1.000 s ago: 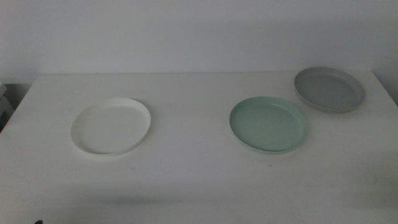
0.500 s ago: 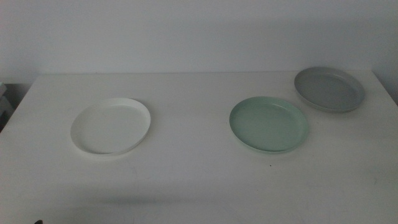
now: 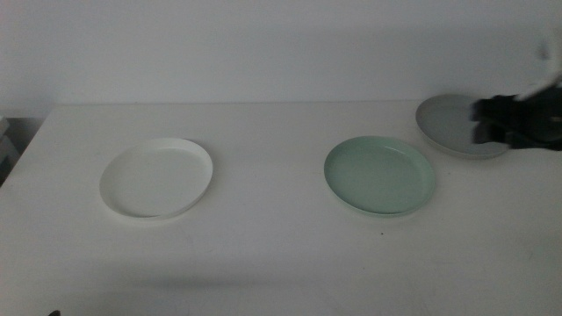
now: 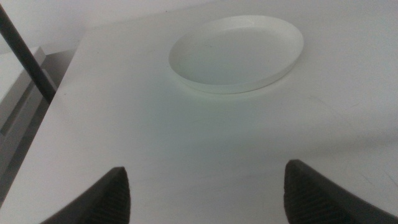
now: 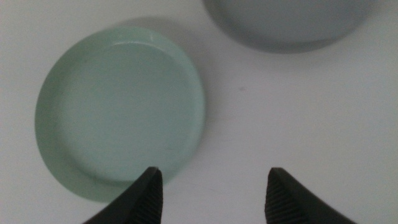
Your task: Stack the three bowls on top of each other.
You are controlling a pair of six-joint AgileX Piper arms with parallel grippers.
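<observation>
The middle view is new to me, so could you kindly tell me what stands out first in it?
Three shallow bowls lie apart on the white table: a white bowl to the left, a mint green bowl right of centre, and a grey bowl at the back right. The right end effector, blurred, comes in from the right edge over the grey bowl's right side. The left end effector waits, open, short of the white bowl.

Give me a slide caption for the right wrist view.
Open right hand above the table, mint green bowl and grey bowl below it.
</observation>
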